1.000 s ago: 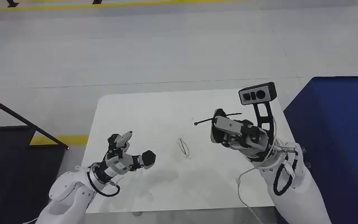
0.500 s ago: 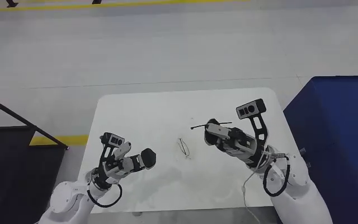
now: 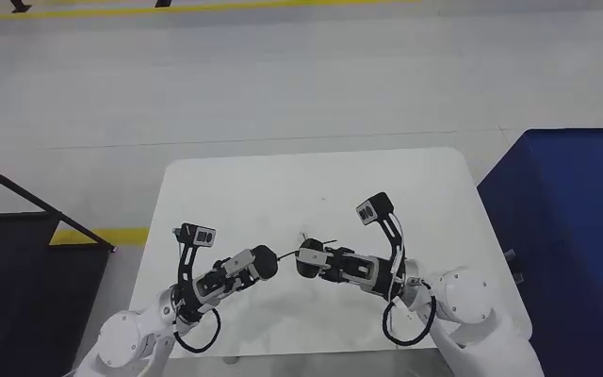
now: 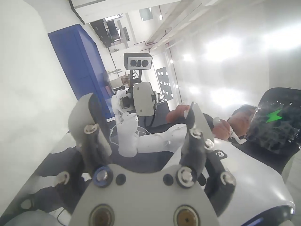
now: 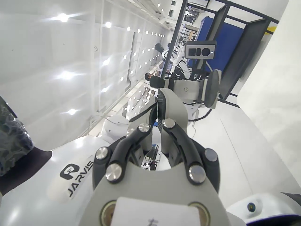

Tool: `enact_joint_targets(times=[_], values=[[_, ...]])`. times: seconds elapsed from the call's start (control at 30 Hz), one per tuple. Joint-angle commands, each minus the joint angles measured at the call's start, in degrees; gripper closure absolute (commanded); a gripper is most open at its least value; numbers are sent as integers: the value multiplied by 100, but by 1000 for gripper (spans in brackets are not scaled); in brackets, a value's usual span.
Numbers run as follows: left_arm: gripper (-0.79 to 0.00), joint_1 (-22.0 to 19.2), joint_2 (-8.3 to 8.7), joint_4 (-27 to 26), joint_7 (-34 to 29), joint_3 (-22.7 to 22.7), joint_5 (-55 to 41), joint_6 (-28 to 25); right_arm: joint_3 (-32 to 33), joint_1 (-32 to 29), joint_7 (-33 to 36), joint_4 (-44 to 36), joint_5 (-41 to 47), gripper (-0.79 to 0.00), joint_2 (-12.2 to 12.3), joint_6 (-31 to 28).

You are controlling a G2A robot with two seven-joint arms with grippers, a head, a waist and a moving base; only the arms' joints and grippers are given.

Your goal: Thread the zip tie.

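Zip tie (image 5: 160, 111) pinched in right gripper (image 5: 160, 95), left gripper (image 4: 142, 102) spread wide

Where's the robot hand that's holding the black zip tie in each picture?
Top view: the right gripper is over the middle of the table, tip to tip with the left gripper.
Left wrist view: the right gripper shows farther off, between the left gripper's open fingers, facing the camera.
Right wrist view: up close, its fingers shut on the zip tie.
Shared landmark: the white table, seen in all three.

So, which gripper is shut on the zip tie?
The right gripper, clamped on the black ribbed zip tie; the left gripper is open and empty.
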Motion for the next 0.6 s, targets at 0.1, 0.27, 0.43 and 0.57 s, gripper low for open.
enact_joint_targets(times=[0.1,0.27,0.43,0.57], values=[[-363,-46,-2,-27,-138,48,-254,294,-46,42,-59,19,-109,0,-3,5],[-332,-81,-12,-58,-181,113,-381,424,-57,35,11,38,-155,0,4,2],[-286,-108,-28,-76,-120,201,-329,432,-97,35,82,43,-182,0,9,-1],[-188,-127,-37,-75,-78,243,-275,439,-99,58,126,65,-175,0,13,2]])
